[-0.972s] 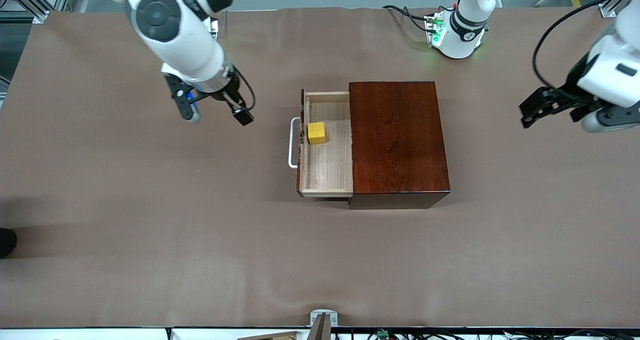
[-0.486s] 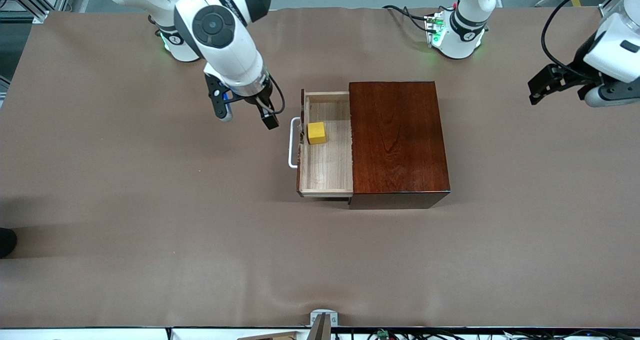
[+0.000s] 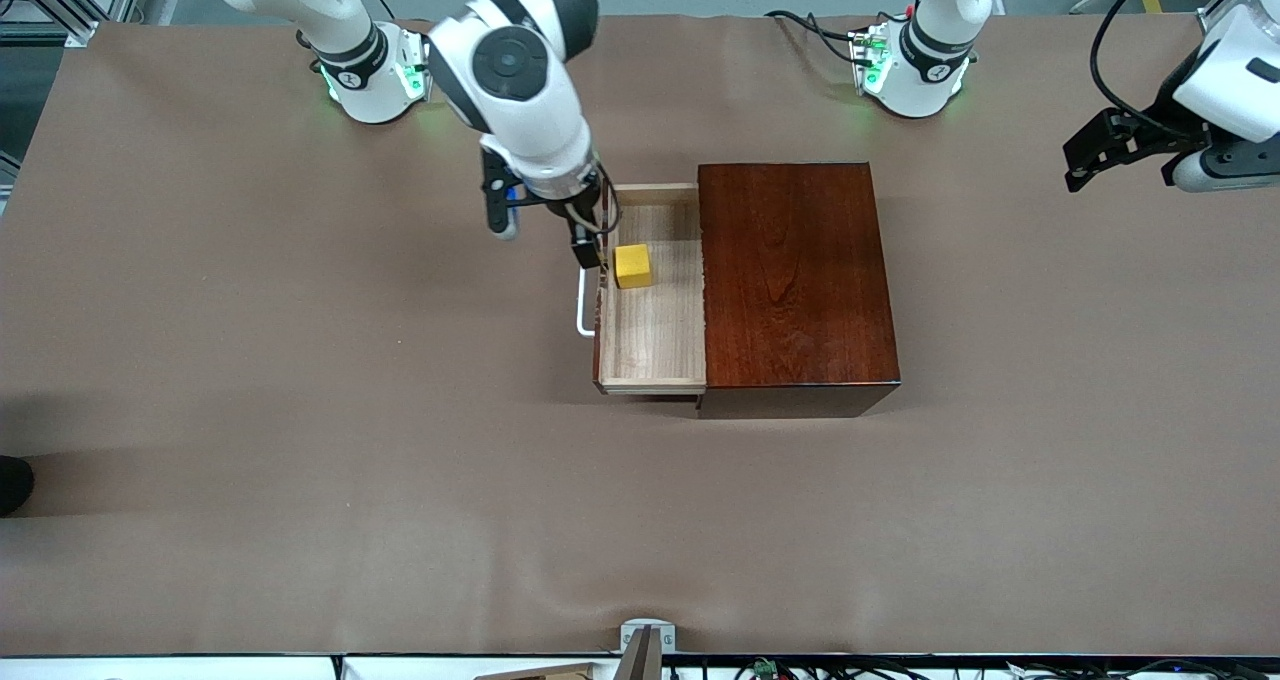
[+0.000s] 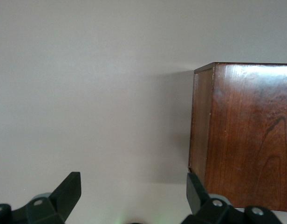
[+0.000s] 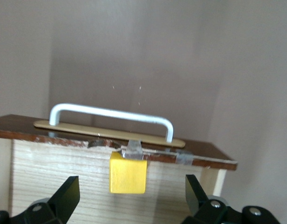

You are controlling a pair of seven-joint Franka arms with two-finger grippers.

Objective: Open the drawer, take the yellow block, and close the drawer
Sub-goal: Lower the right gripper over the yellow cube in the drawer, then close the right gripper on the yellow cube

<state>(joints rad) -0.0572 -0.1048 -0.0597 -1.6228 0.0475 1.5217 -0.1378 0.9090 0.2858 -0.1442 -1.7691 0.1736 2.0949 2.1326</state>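
The right pincer (image 3: 543,228) is hanging spread wide over the drawer's (image 3: 655,345) white handle (image 3: 582,310), gripping nothing. The yellow block (image 3: 633,266) is sitting in the pulled-out drawer against its front wall. The left pincer (image 3: 1100,155), also spread, is waiting over the counter (image 3: 300,410) beside the mahogany box (image 3: 795,280)

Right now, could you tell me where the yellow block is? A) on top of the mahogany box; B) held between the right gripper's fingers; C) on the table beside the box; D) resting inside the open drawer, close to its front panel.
D: the yellow block rests on the pale floor of the pulled-out drawer, just inside its front panel, while the open right gripper holds nothing.
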